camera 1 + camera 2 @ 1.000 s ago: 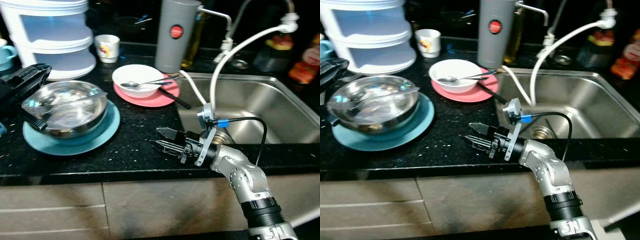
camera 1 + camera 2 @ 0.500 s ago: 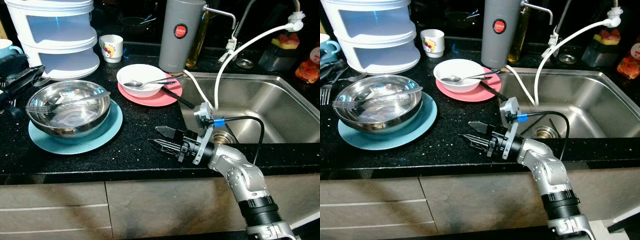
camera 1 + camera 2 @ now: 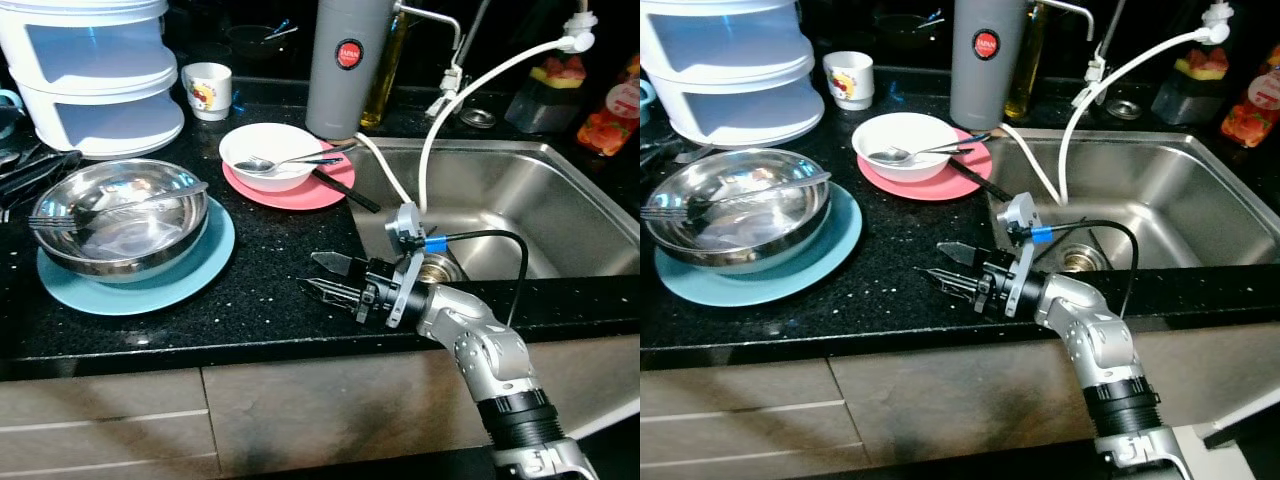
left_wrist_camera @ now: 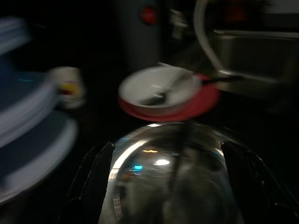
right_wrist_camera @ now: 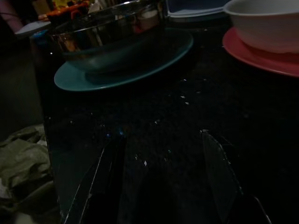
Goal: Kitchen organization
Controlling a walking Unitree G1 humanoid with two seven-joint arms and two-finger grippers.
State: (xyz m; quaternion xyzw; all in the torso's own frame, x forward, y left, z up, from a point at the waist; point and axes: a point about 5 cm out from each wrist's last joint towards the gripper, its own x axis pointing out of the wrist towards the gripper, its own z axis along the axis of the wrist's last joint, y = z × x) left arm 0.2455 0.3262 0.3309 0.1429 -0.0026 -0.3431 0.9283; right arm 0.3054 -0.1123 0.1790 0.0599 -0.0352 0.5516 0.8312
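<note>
A steel bowl (image 3: 118, 215) with a fork (image 3: 110, 203) across it sits on a teal plate (image 3: 150, 280) at the counter's left. Behind the middle, a white bowl (image 3: 268, 150) holding a spoon rests on a pink plate (image 3: 305, 190). My right gripper (image 3: 320, 276) hovers low over the black counter near its front edge, open and holding nothing, pointing left toward the teal plate (image 5: 121, 65). My left gripper (image 4: 166, 144) is open too, its fingers (image 4: 91, 172) spread wide just short of the steel bowl (image 4: 168, 177).
A steel sink (image 3: 560, 215) with a white hose (image 3: 440, 130) lies to the right. A grey canister (image 3: 340, 65), a small cup (image 3: 208, 90), bottles and a stacked white container (image 3: 90, 70) line the back. Cutlery lies at the far left edge.
The left gripper has drawn back to the left, away from the steel bowl's rim. The head view has shifted a little. The right gripper stays where it was.
</note>
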